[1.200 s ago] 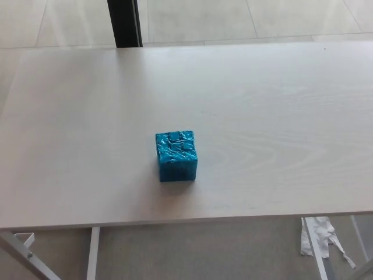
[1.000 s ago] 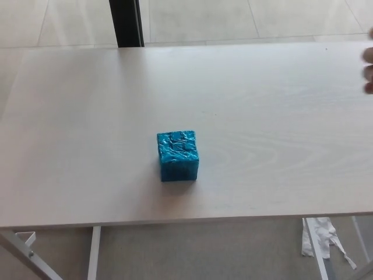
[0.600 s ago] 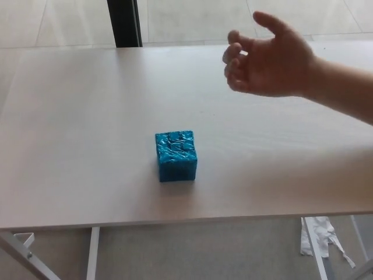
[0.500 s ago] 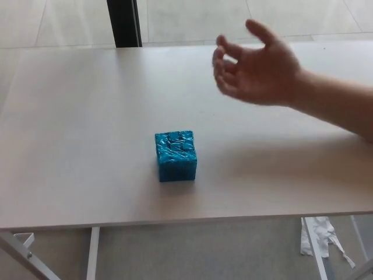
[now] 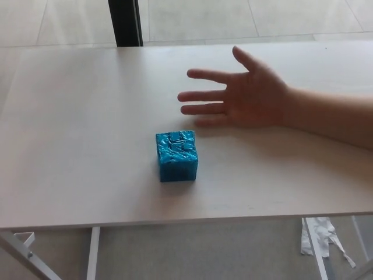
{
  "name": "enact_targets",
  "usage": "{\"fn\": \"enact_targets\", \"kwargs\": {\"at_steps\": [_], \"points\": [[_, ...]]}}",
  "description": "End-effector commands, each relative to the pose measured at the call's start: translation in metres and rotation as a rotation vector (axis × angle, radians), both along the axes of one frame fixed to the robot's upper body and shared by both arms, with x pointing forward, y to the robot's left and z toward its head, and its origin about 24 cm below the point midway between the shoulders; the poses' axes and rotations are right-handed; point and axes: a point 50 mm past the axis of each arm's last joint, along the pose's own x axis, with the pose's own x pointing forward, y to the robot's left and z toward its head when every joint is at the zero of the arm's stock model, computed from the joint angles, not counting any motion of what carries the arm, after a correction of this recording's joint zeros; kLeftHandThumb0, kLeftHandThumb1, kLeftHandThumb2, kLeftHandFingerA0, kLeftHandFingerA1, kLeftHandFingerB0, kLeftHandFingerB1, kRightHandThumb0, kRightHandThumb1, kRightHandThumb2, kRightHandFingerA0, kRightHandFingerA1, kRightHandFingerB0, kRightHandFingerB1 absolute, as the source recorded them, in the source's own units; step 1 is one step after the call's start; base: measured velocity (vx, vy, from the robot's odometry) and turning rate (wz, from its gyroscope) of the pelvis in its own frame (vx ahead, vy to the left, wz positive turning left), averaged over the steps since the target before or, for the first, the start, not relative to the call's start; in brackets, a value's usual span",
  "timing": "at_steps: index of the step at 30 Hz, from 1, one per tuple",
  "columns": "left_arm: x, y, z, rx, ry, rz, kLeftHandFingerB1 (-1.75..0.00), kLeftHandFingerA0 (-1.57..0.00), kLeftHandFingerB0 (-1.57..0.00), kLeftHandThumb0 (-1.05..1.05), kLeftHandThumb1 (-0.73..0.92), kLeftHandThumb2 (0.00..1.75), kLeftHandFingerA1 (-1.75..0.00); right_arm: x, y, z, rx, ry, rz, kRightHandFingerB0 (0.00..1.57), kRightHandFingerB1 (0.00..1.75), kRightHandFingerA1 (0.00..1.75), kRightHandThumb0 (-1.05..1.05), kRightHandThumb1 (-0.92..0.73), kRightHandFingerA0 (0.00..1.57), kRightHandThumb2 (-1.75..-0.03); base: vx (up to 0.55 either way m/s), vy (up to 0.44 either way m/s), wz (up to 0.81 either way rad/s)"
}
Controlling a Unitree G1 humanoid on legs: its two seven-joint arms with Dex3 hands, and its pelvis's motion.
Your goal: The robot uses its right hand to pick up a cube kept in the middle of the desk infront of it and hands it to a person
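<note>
You're at the start: the blue cube point(image 5: 176, 155) sits mid-worktop point(image 5: 70, 116), untouched. A person's hand point(image 5: 247, 96) waits open-palmed just beyond it. Neither robot hand shows, so their fingers can't be judged. Next, bring your right hand to the cube.

White crumpled rag point(image 5: 319, 233) on floor, dark post point(image 5: 125, 22).
</note>
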Motion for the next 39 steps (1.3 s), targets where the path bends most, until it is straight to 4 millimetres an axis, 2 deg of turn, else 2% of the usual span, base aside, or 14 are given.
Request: {"fn": "enact_targets", "kwargs": {"at_steps": [1,5,6,12,20,22,23,25,27,29,31,37,38,39], "points": [[-0.001,0.005,0.006,0.018,0.001,-0.030,-0.45,-0.54,-0.57,-0.66,0.63,0.59,-0.61,0.067,0.166,0.131,-0.129,-0.387,0.563,0.22,0.31,0.49,-0.71,-0.59,0.28,-0.58,0.00,0.000,0.00],[0.001,0.004,0.005,0.016,0.005,-0.018,-0.44,-0.56,-0.57,-0.64,0.64,0.59,-0.63,0.094,0.205,0.130,-0.194,-0.382,0.673,0.26,0.29,0.48,-0.76,-0.61,0.33,-0.59,0.00,0.000,0.00],[0.001,0.004,0.005,0.015,0.005,-0.024,-0.45,-0.54,-0.57,-0.64,0.64,0.59,-0.62,0.097,0.212,0.131,-0.238,-0.374,0.674,0.18,0.43,0.56,-0.79,-0.50,0.30,-0.90,0.00,0.000,0.00],[-0.002,0.004,0.005,0.025,0.026,-0.040,-0.45,-0.58,-0.60,-0.66,0.64,0.60,-0.61,0.126,0.268,0.124,-0.304,-0.247,0.799,0.26,0.33,0.53,-0.77,-0.60,0.30,-0.60,0.00,0.000,0.00],[-0.001,0.002,0.002,0.021,0.028,-0.038,-0.46,-0.59,-0.62,-0.67,0.64,0.60,-0.60,0.146,0.316,0.100,-0.464,-0.119,0.874,0.27,0.36,0.55,-0.79,-0.61,0.34,-0.59,0.00,0.000,0.00],[-0.001,0.001,0.001,0.020,0.028,-0.040,-0.48,-0.64,-0.66,-0.66,0.64,0.60,-0.63,0.149,0.326,0.094,-0.521,-0.057,0.916,0.17,0.47,0.59,-0.78,-0.50,0.26,-0.90,0.00,0.000,0.00],[-0.001,0.001,0.001,0.025,0.030,-0.044,-0.50,-0.66,-0.68,-0.66,0.64,0.59,-0.67,0.149,0.330,0.092,-0.534,-0.054,0.918,0.26,0.37,0.53,-0.79,-0.62,0.33,-0.60,0.00,0.000,0.00],[0.000,0.001,0.002,0.029,0.037,-0.054,-0.48,-0.60,-0.64,-0.68,0.65,0.60,-0.62,0.153,0.343,0.081,-0.586,-0.010,0.962,0.21,0.46,0.57,-0.81,-0.48,0.27,-0.88,0.00,0.000,0.00],[0.000,0.001,0.002,0.033,0.045,-0.063,-0.48,-0.59,-0.64,-0.67,0.66,0.60,-0.62,0.154,0.347,0.075,-0.597,0.014,0.987,0.26,0.34,0.51,-0.80,-0.62,0.30,-0.59,0.00,0.000,0.00],[-0.001,0.001,0.001,0.023,0.027,-0.045,-0.54,-0.63,-0.68,-0.67,0.64,0.59,-0.68,0.156,0.353,0.068,-0.651,0.053,1.000,0.21,0.47,0.58,-0.81,-0.48,0.27,-0.89,0.00,0.000,0.00],[-0.001,0.001,0.001,0.023,0.028,-0.040,-0.55,-0.64,-0.69,-0.67,0.64,0.59,-0.68,0.156,0.356,0.064,-0.676,0.066,1.007,0.27,0.37,0.54,-0.82,-0.62,0.31,-0.60,0.00,0.000,0.00],[0.001,0.001,0.001,0.022,0.031,-0.045,-0.52,-0.60,-0.63,-0.67,0.65,0.60,-0.68,0.159,0.361,0.042,-0.771,0.130,1.033,0.32,0.35,0.53,-0.81,-0.63,0.38,-0.59,0.00,0.000,0.00],[0.001,0.000,0.001,0.019,0.029,-0.045,-0.57,-0.62,-0.64,-0.68,0.65,0.60,-0.72,0.158,0.363,0.035,-0.803,0.160,1.038,0.25,0.47,0.60,-0.79,-0.48,0.32,-0.90,0.00,0.000,0.00],[0.001,0.001,0.001,0.026,0.042,-0.047,-0.50,-0.58,-0.61,-0.68,0.66,0.60,-0.64,0.158,0.364,0.028,-0.847,0.175,1.039,0.30,0.37,0.56,-0.80,-0.63,0.34,-0.60,0.00,0.000,0.00]]}}
